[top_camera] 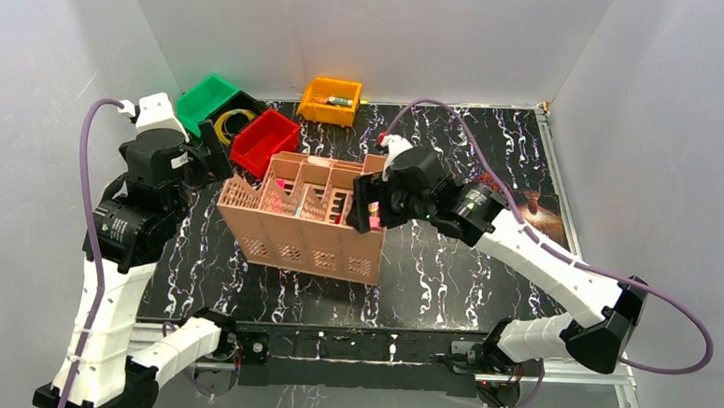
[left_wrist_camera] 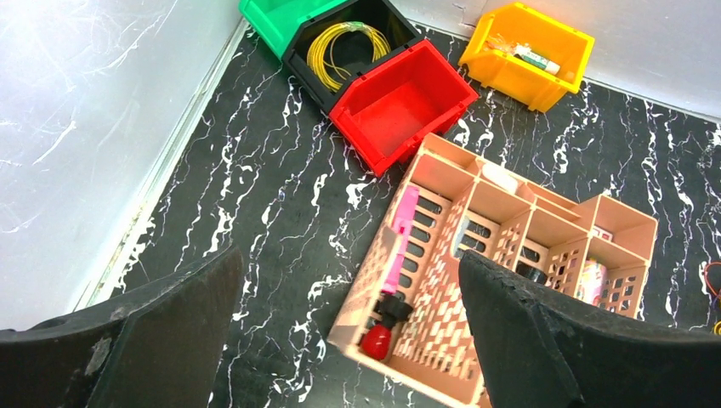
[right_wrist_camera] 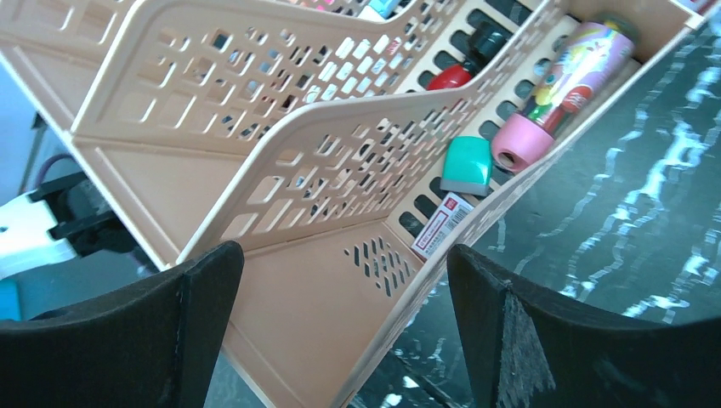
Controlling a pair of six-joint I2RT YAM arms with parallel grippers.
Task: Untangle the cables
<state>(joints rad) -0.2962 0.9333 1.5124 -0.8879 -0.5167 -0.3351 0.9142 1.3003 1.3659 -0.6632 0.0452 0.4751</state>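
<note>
A coil of yellow cables lies in the black bin at the back left. A blurred orange bunch of cables lies on the table at the right; thin red and yellow strands show at the left wrist view's edge. My left gripper hangs open above the table, between the bins and the organizer, holding nothing. My right gripper is open at the organizer's right end, with that end's wall between its fingers; whether it touches, I cannot tell.
A peach compartment organizer with small items fills the table's middle. Green, red and orange bins stand along the back. White walls enclose the table on three sides.
</note>
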